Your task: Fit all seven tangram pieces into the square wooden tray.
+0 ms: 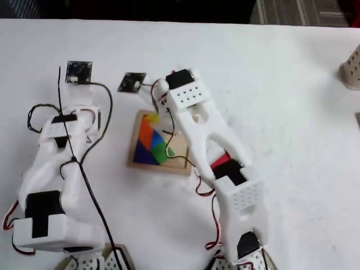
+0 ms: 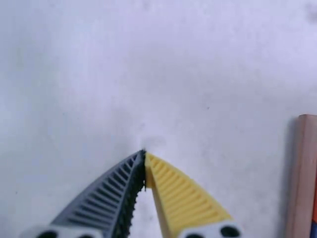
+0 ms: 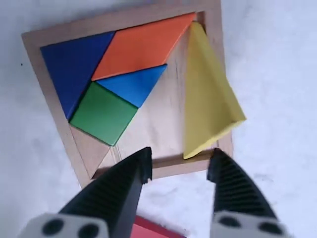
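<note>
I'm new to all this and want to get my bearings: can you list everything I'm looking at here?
table: one, white, beneath everything
wooden tray: one, pale wood, mid-table
flat pieces in tray: four; dark blue triangle, orange parallelogram, light blue triangle, green square
yellow triangle: one, tilted across the tray's rim
red piece: one, on table beside tray
perforated object: one, beige, high view's right edge
left arm: one, white, beside tray, jaws shut
right arm: one, white, over tray, jaws open

White table (image 1: 298, 112), dark room behind (image 1: 169, 8)
</note>
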`<action>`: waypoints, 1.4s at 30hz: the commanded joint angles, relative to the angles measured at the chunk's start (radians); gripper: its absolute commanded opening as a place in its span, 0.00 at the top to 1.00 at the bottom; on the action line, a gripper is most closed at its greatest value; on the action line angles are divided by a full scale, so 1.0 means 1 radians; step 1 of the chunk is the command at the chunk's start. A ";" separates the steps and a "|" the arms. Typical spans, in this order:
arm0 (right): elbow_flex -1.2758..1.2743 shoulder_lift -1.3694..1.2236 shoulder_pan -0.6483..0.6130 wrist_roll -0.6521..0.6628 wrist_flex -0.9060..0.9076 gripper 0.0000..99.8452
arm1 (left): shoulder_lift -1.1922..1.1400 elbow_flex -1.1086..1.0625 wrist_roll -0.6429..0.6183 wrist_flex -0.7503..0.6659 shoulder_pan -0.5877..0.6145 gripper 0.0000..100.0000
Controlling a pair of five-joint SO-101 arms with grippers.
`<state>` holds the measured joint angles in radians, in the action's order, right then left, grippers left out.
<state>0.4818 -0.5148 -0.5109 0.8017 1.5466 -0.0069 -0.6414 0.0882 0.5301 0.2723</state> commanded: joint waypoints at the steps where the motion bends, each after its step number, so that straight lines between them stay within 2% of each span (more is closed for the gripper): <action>1: 0.101 0.105 0.024 -0.098 0.008 0.99 | 0.056 0.006 0.000 -0.021 0.010 0.98; 4: 0.150 0.111 0.079 -0.267 -0.007 0.98 | 0.056 0.008 0.000 -0.021 0.012 0.98; 8: 0.115 0.110 0.173 -0.497 -0.173 0.98 | 0.056 0.008 0.000 -0.021 0.012 0.98; 11: 0.037 0.077 0.220 -0.606 -0.318 0.98 | 0.056 0.006 0.000 -0.021 0.012 0.98; 15: 0.003 -0.018 0.226 -0.624 -0.443 0.98 | 0.056 0.006 0.000 -0.021 0.012 0.98; 19: 0.008 -0.071 0.219 -0.626 -0.470 0.98 | 0.056 0.005 0.000 -0.021 0.010 0.98; 23: 0.046 -0.025 0.286 -0.637 -0.332 0.98 | 0.056 0.005 0.000 -0.021 -0.021 0.98; 27: 0.028 0.018 0.380 -0.761 -0.183 0.98 | 0.054 0.025 -0.003 -0.046 -0.104 0.98; 29: -0.031 0.027 0.407 -0.781 -0.171 0.98 | 0.053 0.061 -0.037 -0.026 -0.168 0.98; 35: -0.281 0.087 0.403 -0.747 -0.249 0.98 | -0.027 0.275 -0.094 0.089 -0.367 0.98; 42: -0.559 0.251 0.433 -0.747 -0.507 0.98 | -0.406 0.779 -0.100 0.298 -0.429 0.98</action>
<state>-0.0245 -0.3782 -0.1013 0.0407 1.1385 -0.2432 -0.2010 0.0008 0.7081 -0.1327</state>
